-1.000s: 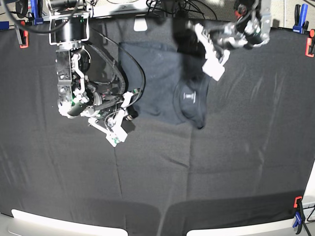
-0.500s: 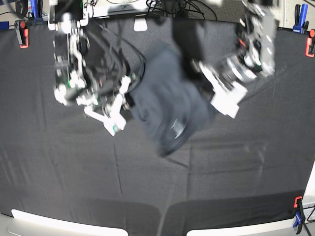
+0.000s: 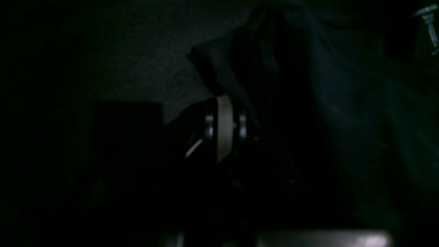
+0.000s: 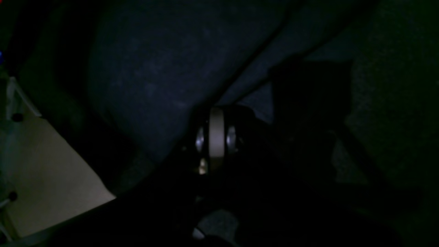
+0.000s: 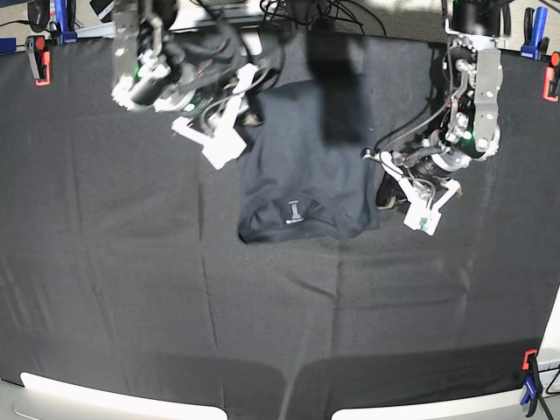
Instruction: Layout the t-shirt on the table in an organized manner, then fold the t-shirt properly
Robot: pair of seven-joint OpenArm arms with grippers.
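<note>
Charcoal cotton on black cloth, so I'm reading this by sheen. The t-shirt [image 5: 302, 166] sits toward the far middle of the table [image 5: 114, 289], folded into a fairly neat rectangle, its neck label [image 5: 294, 211] facing me at the near edge. It is already folded up: the sleeves aren't showing and the far part runs up under a dark shadow.

My right gripper [image 5: 219, 144], on the left of the base view, is at the shirt's far-left corner. On its wrist camera the right gripper [image 4: 216, 135] has its pale pads pressed together, with bluish fabric rising straight off the tips, so I judge it pinched shut on the t-shirt [image 4: 154, 68]. That corner grip makes sense, since an edge is what lets me pull the cloth taut.

My left gripper [image 5: 420, 210], on the right of the base view, is just off the shirt's right side. Its wrist feed is very dark; the left gripper [image 3: 224, 127] shows pads closed flat against each other, with folds of the t-shirt [image 3: 343, 103] draping up and to the right. It looks clamped on an edge, though I can't make out the pinch point itself.

I'd call this the straightening stage, the folding about done. Next I'd want the two hands to let go and leave the folded shirt.
</note>
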